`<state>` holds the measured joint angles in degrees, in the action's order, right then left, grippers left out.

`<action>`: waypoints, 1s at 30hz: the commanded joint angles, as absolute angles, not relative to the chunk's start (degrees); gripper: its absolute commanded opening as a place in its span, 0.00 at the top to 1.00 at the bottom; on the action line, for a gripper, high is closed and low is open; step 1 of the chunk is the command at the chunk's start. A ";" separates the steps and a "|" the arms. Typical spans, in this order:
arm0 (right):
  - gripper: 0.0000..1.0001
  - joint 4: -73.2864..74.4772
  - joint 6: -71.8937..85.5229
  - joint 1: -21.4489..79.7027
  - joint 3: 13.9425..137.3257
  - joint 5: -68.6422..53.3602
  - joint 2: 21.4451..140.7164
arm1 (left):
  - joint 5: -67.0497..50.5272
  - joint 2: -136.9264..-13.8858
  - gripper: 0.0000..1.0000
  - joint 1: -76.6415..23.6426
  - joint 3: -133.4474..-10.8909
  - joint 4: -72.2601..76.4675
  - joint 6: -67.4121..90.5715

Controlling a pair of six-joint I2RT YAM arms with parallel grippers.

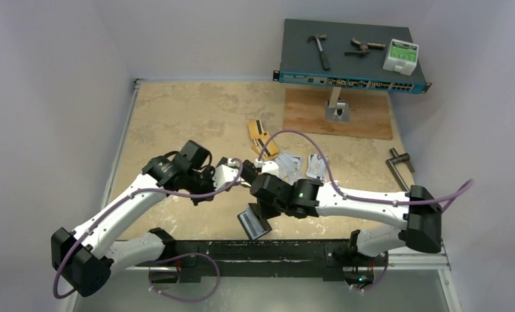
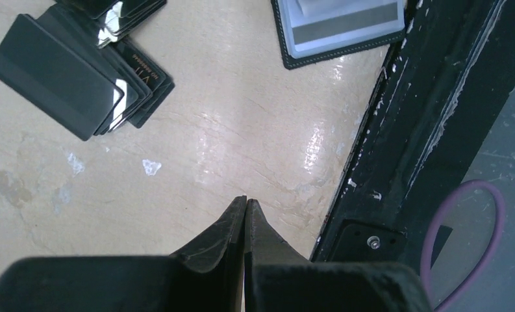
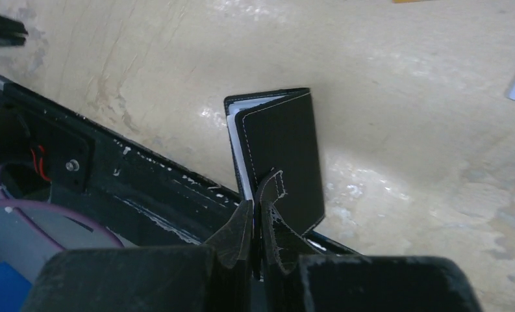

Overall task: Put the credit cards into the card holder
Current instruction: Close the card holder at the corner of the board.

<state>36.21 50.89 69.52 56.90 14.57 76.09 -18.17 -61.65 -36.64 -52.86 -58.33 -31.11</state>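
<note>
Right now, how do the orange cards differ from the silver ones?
The orange cards show dark stripes; the silver cards look pale. The orange cards lie farther back on the table than the silver cards. Both lie loose and flat.

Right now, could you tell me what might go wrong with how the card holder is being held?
The right hand pinches the card holder only by its snap tab, so it may swing or slip. It is close to the black edge rail, so a drop could send it off the table.
</note>
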 commanded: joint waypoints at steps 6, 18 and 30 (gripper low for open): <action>1.00 28.14 46.89 74.29 58.43 9.88 91.62 | -27.87 -56.22 1.00 -24.18 -53.94 -56.07 -33.97; 0.34 32.04 42.97 76.95 60.46 14.34 91.74 | -28.91 -54.71 1.00 -22.67 -53.25 -58.09 -33.31; 0.21 32.57 43.50 72.39 53.16 10.33 67.98 | -29.45 -55.34 1.00 -22.68 -53.11 -58.91 -33.49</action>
<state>33.45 43.83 75.99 57.36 11.18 73.69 -27.00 -54.76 -23.09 -52.86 -58.35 -32.64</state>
